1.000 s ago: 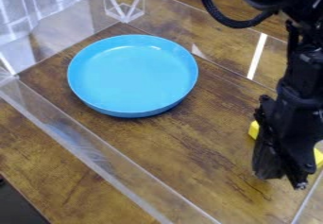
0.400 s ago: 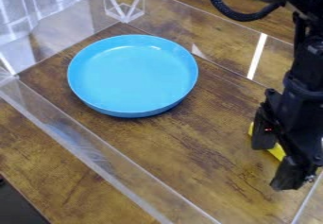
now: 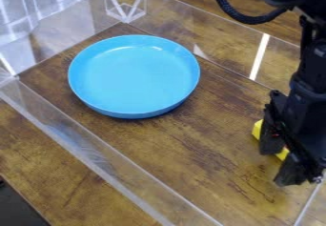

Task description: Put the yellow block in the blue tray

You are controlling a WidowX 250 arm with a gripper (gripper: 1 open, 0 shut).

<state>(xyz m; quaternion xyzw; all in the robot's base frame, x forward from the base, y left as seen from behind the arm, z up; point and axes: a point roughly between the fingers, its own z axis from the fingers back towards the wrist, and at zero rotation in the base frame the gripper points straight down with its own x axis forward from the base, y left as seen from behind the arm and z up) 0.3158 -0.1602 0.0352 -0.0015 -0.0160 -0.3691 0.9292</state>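
The blue tray (image 3: 133, 74) is a round cyan dish lying on the wooden tabletop at centre left, with nothing in it. Only a small yellow sliver of the yellow block (image 3: 258, 129) shows, on the table at the right, at the left side of my black gripper (image 3: 284, 159). The gripper body covers the rest of the block. The gripper reaches down over the block, its fingers low by the table. From this view I cannot make out how its jaws stand, or whether they grip the block.
Clear acrylic walls (image 3: 76, 139) fence the wooden table (image 3: 166, 154) along the front left and the back. The arm's black cable (image 3: 235, 6) loops at the top right. A strip of bare wood lies between the tray and the block.
The gripper has shifted slightly at the block, and its fingers look set differently than a second ago. The yellow patch showing beside it changed shape. The tray has not moved.
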